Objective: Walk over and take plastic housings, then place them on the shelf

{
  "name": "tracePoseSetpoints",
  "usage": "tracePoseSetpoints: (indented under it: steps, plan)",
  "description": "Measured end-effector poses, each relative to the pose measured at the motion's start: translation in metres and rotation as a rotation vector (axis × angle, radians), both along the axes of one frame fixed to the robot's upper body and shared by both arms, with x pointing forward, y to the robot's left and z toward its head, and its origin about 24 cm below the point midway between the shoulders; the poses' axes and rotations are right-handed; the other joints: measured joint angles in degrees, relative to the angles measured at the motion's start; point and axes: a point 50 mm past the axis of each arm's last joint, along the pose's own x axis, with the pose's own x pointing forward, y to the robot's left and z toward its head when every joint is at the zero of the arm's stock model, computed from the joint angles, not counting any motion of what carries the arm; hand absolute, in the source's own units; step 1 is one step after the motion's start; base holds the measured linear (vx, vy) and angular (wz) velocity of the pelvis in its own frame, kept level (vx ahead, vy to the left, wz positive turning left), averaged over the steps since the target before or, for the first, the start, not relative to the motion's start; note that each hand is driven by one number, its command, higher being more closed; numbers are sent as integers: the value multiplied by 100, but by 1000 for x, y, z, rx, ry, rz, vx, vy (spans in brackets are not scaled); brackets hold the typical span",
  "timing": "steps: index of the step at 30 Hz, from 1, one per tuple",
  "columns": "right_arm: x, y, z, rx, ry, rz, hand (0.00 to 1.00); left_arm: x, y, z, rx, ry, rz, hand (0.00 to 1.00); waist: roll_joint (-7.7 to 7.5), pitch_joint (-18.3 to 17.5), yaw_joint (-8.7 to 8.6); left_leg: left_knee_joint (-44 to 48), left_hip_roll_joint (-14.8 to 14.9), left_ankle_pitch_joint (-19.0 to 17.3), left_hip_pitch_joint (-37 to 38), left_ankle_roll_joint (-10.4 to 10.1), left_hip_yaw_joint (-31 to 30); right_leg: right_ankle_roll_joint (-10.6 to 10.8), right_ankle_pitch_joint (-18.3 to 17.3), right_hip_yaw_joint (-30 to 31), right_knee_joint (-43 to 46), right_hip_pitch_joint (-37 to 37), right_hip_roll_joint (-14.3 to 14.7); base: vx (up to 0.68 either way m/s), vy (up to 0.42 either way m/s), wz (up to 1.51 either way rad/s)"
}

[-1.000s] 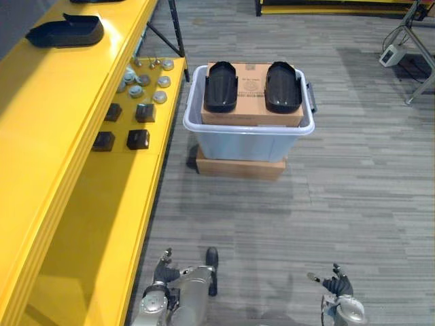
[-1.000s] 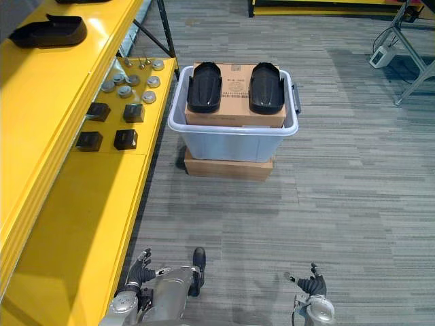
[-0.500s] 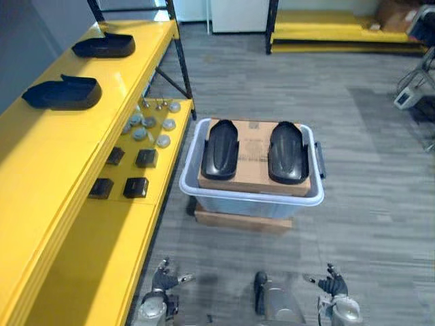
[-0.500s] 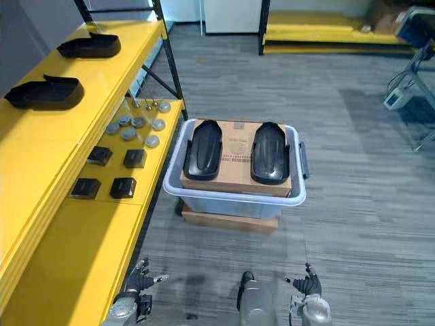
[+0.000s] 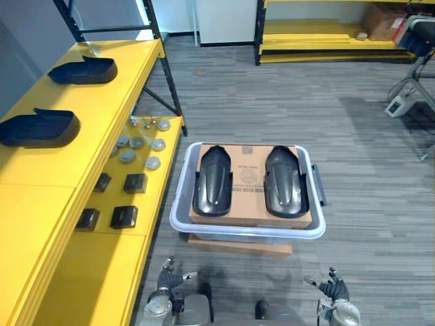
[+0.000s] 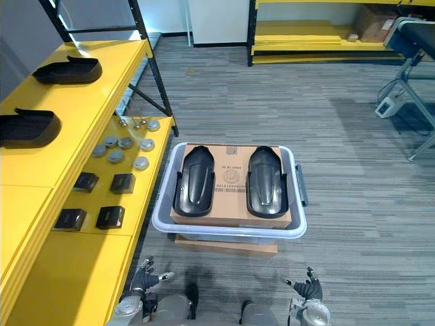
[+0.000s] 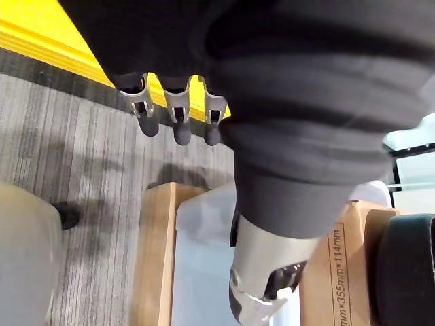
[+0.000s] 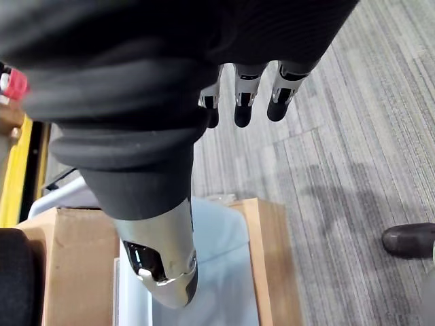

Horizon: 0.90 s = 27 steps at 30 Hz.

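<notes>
Looks like approach phase: plastic housings (image 5: 213, 181) are lying on the cardboard box (image 5: 248, 178) inside the tote (image 5: 245, 233), left hand (image 5: 166, 278) and right hand (image 5: 332, 291) are hanging before it, fingers (image 7: 178, 114) slack, empty; next needs reaching in.

Both head eyes look steeply down from high, side by side, sharing the tub (image 5: 238, 233) and shelf (image 5: 41, 197). Wrist cameras look closely along the left hand (image 7: 178, 112) and right hand (image 8: 243, 102) toward that tub.
</notes>
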Motion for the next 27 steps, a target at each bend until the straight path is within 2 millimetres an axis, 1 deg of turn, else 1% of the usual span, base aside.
tracePoseSetpoints:
  steps: [2, 4, 5, 6, 7, 8, 10, 11, 13, 14, 17, 19, 20, 22, 23, 25, 27]
  plan:
    - [-1, -8, 7, -29, -30, -44, 0, -2, 4, 0, 11, 5, 0, 0, -5, -8, 2, -91, 5, 1, 69, 1, 87, 10, 6, 80, -71, 16, 7, 59, 14, -23]
    - [6, -26, 28, -101, -130, -80, 0, -8, 7, -2, 20, 21, 1, 0, -16, -22, -8, -239, 15, 0, 164, 2, 246, 16, 11, 244, -98, -31, 46, 53, -2, -36]
    - [8, -30, 34, -121, -154, -87, 0, -11, 7, -3, 22, 28, 0, 0, -26, -47, -10, -268, 14, 0, 171, 2, 283, 17, 12, 285, -103, -57, 58, 67, -1, -32]
    - [12, -39, 47, -167, -200, -106, 0, -14, 7, -3, 22, 36, 0, 0, -44, -87, -58, -292, 19, -1, 171, 2, 314, 23, 19, 313, -136, -67, 68, 75, -8, -16]
    - [16, -47, 60, -213, -247, -117, 0, -15, 7, -4, 22, 39, 1, 0, -67, -119, -146, -319, 22, -1, 174, 2, 322, 26, 24, 317, -174, -65, 73, 58, -13, -10]
    - [18, -50, 67, -233, -274, -122, 0, -16, 7, -4, 22, 41, 1, 0, -69, -138, -159, -343, 24, -1, 183, 2, 333, 28, 25, 327, -185, -68, 76, 66, -14, -13]
    - [29, -60, 93, -309, -368, -102, 0, -18, 7, -5, 21, 47, 2, 0, -86, -199, -176, -382, 25, -1, 216, 3, 419, 50, 39, 469, -194, -110, 85, 58, -6, -29]
    - [32, -62, 99, -326, -393, -94, 0, -18, 7, -5, 21, 48, 1, 0, -86, -206, -177, -382, 25, -1, 215, 3, 418, 54, 46, 491, -195, -106, 85, 50, -8, -28]
    - [43, -63, 122, -390, -471, -55, 0, -17, 7, -4, 17, 44, -5, 0, -84, -207, -197, -382, 21, -3, 211, 6, 416, 81, 86, 531, -222, -109, 80, 26, -5, -12]
    - [46, -63, 126, -407, -487, -44, 0, -17, 6, -4, 13, 42, -9, 0, -84, -207, -197, -382, 20, -5, 208, 9, 414, 85, 100, 541, -237, -108, 77, -17, 8, -3]
    - [65, -59, 152, -500, -574, 10, 0, -18, 5, -5, 5, 45, -24, 0, -72, -214, -188, -379, 16, -5, 142, 10, 369, 100, 226, 545, -384, -109, 68, -48, 10, -1]
    - [70, -57, 157, -525, -588, 36, 0, -18, 5, -5, 5, 46, -25, 0, -71, -216, -188, -376, 8, -4, 138, 12, 341, 111, 236, 532, -385, -107, 60, -58, 2, 6]
    - [76, -56, 160, -558, -589, 75, 0, -18, 4, -5, 2, 47, -27, 0, -56, -231, -177, -371, -6, 7, 125, 29, 281, 117, 241, 466, -386, -119, 44, -105, -7, 17]
    - [83, -51, 163, -596, -580, 138, 0, -20, 4, -6, -9, 51, -37, 0, -12, -279, -145, -377, -33, 25, 95, 52, 212, 125, 246, 430, -386, -139, 27, -93, -7, 16]
    - [93, -47, 165, -620, -578, 183, 0, -25, 3, -7, -12, 64, -42, 0, 43, -316, -152, -399, -58, 57, 84, 91, 169, 135, 252, 380, -390, -143, 9, -51, -5, 12]
    - [101, -49, 162, -640, -549, 193, 0, -25, 0, -7, -15, 64, -55, 0, 91, -352, -151, -495, -92, 154, 65, 111, 33, 141, 255, 249, -395, -138, -26, -60, -16, 31]
    - [115, -52, 154, -633, -492, 176, 0, -25, -1, -7, -14, 63, -70, 0, 139, -381, -135, -651, -100, 294, 64, 127, -100, 158, 269, 113, -408, -138, -42, -46, -24, 36]
